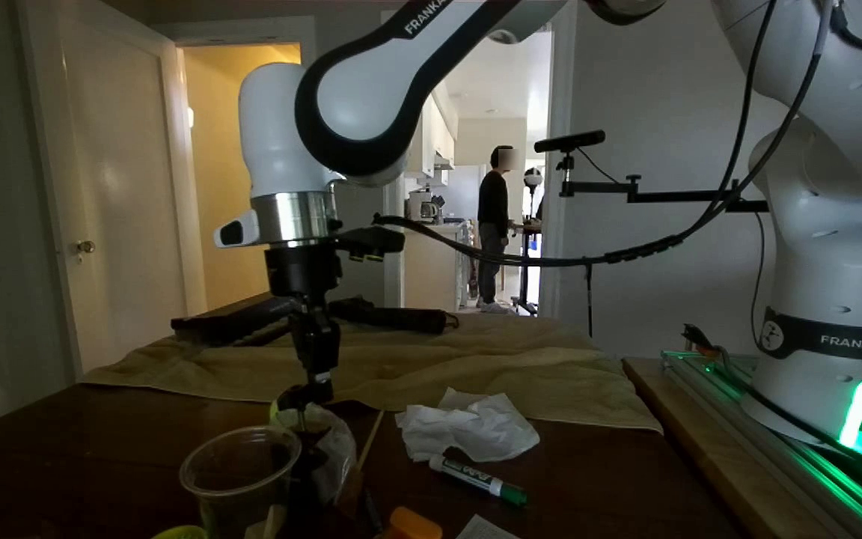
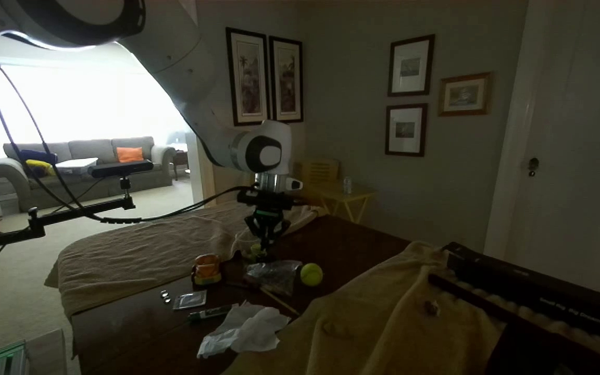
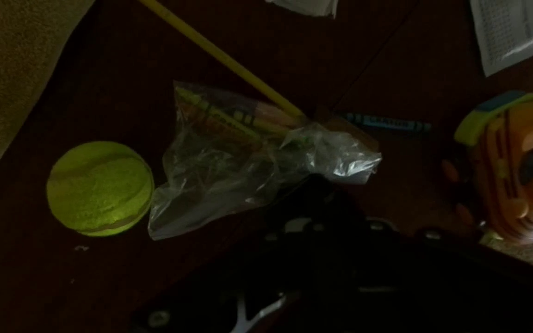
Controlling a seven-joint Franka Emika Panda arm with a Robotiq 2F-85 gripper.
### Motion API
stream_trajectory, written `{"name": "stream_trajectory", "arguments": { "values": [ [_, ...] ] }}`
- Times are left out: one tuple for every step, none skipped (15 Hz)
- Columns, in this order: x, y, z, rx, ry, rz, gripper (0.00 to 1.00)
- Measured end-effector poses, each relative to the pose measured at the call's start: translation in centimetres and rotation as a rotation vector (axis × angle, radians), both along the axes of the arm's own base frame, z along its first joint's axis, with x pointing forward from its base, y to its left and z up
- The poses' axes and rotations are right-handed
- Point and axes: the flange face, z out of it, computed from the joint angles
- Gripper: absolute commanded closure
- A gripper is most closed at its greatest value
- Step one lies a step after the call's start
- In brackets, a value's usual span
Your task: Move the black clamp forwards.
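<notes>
Near the clear bag [image 3: 220,175] on the table [image 1: 87,449], the black clamp [image 1: 293,397] is held by the end effector [image 1: 319,388], whose jaws are nearly together; whether the table is touched cannot be told.

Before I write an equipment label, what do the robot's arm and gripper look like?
The arm is white and rounded, with black trim lettered FRANKA, a silver collar, a glowing green strip low down and black cables alongside. The gripper is mostly black, jointed and tapering.
</notes>
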Motion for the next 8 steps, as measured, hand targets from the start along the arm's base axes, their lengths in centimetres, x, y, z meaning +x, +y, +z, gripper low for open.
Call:
{"name": "stream_trajectory", "arguments": {
  "values": [
    [-0.08,0.19,-0.07,-0.008,0.0,0.017,0.56],
    [-0.1,0.33,-0.12,-0.016,-0.003,0.023,0.49],
    [-0.01,0.38,-0.09,-0.023,-0.013,0.013,0.43],
    [0.13,0.41,-0.02,-0.028,-0.027,-0.003,0.35],
    [0.26,0.35,0.03,-0.033,-0.037,-0.023,0.29],
    [0.34,0.24,0.05,-0.038,-0.043,-0.042,0.21],
    [0.37,0.1,0.05,-0.042,-0.044,-0.059,0.15],
    [0.38,-0.05,0.07,-0.045,-0.044,-0.076,0.08]
  ]
}}
